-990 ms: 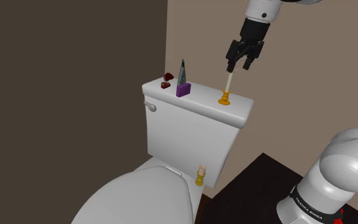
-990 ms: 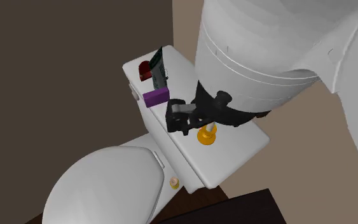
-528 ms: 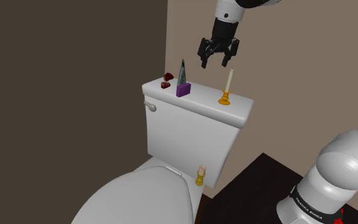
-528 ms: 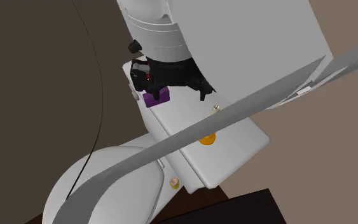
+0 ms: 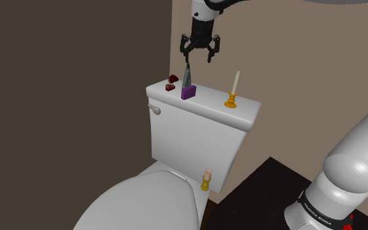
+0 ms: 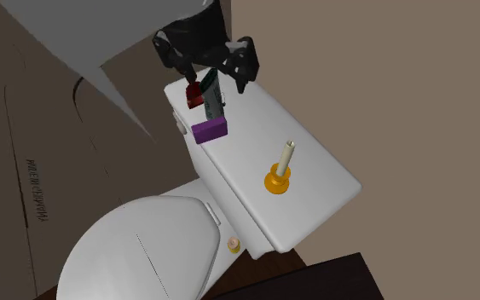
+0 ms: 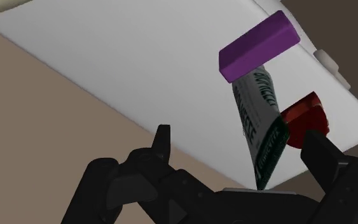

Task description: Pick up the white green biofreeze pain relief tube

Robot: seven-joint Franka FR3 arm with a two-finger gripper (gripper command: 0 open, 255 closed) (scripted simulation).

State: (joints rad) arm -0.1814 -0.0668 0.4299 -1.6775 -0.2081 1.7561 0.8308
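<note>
In the upper middle of the frame the gripper (image 5: 199, 57), fingers (image 7: 162, 145) released, hung just above the upright white-green tube (image 5: 187, 75)

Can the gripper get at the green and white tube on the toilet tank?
Probably yes: the open gripper hangs just above the standing tube; purple block and red thing sit low beside it.

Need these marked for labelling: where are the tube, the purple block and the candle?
tube (image 7: 259, 118), wrist view, middle of its printed body.
purple block (image 6: 210, 129), second exterior view, middle of its upper face.
candle (image 5: 236, 83), shoulder view, middle of its pale stick.
</note>
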